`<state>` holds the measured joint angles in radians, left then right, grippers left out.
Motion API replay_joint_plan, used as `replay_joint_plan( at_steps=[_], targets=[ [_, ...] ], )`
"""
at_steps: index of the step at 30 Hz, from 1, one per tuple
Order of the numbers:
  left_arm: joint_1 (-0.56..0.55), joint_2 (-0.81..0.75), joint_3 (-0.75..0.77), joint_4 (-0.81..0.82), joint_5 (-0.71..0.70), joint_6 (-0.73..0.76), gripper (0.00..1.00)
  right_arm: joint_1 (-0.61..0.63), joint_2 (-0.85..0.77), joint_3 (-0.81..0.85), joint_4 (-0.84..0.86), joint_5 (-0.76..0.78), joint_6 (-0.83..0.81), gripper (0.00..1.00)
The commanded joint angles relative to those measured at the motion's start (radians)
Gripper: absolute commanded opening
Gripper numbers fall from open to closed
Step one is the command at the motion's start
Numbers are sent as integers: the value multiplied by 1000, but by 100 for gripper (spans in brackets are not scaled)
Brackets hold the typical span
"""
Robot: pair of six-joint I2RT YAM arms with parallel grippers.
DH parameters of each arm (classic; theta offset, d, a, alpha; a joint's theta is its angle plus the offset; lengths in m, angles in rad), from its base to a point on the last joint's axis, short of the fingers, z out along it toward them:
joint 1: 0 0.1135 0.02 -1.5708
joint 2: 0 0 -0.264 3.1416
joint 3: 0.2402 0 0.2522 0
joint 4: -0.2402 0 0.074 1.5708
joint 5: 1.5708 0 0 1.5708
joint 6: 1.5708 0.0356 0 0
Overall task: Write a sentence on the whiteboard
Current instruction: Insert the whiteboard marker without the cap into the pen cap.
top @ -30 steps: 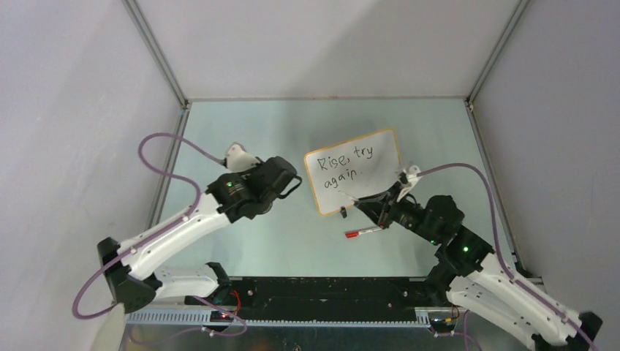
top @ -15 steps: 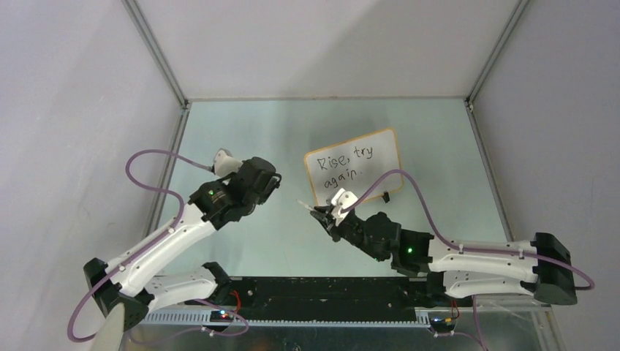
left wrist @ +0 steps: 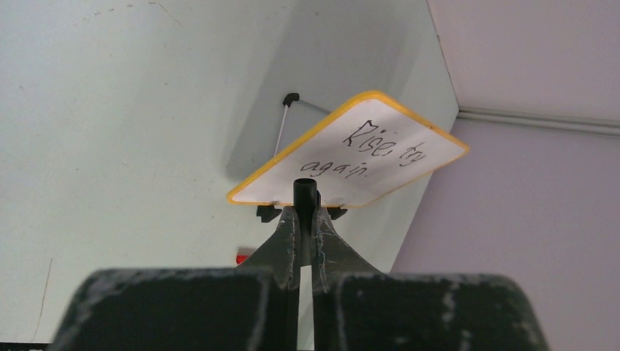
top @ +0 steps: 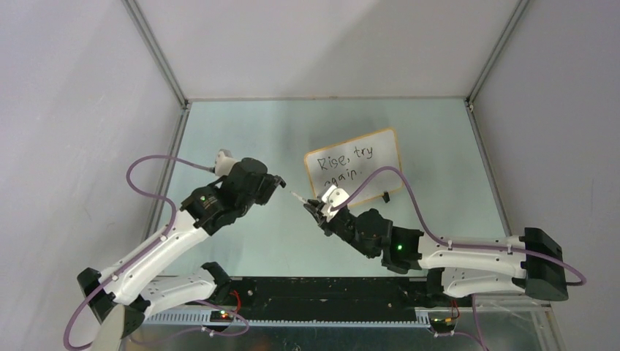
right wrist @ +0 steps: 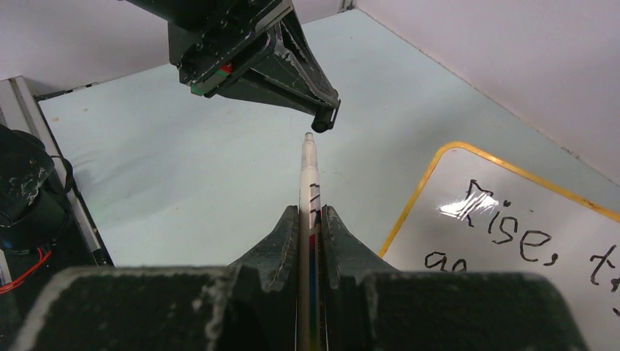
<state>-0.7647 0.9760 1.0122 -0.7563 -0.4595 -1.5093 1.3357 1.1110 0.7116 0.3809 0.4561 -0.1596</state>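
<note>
The whiteboard (top: 374, 155) stands tilted at the table's middle right, white with an orange frame and black clip feet. The sentence (top: 340, 167) "Rise, try again." is on it in black, in two lines. It also shows in the left wrist view (left wrist: 365, 150) and partly in the right wrist view (right wrist: 512, 234). My right gripper (top: 313, 208) is shut on a white marker (right wrist: 309, 183), left of the board. The marker's bare tip points at my left gripper (top: 281, 184), a short gap away. My left gripper is shut on a small black cap (left wrist: 306, 196), whose open end faces the marker tip.
Grey enclosure walls and metal corner posts (top: 157, 55) ring the pale green table (top: 241, 131). A black rail (top: 322, 292) runs along the near edge. A small red object (left wrist: 243, 258) lies on the table beyond my left fingers.
My right arm has swung left from the board's lower edge with the marker, which now points at the cap. My left gripper has turned toward it.
</note>
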Motion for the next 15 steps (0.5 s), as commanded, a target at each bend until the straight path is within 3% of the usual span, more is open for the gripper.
replay_joint_plan(
  at_steps=[1,12,14,15],
  targets=[
    [11,-31,-22,45,39,3,0,4,14,53,51,17,-16,0],
    [48,-83,-63,60,30,48,0,-9,-14,61,8,17,16,0],
    [51,-102,-99,140,-9,173,0,-53,-60,95,-110,-46,87,0],
    [51,-119,-144,241,-26,321,0,-114,-92,114,-167,-92,165,0]
  ],
)
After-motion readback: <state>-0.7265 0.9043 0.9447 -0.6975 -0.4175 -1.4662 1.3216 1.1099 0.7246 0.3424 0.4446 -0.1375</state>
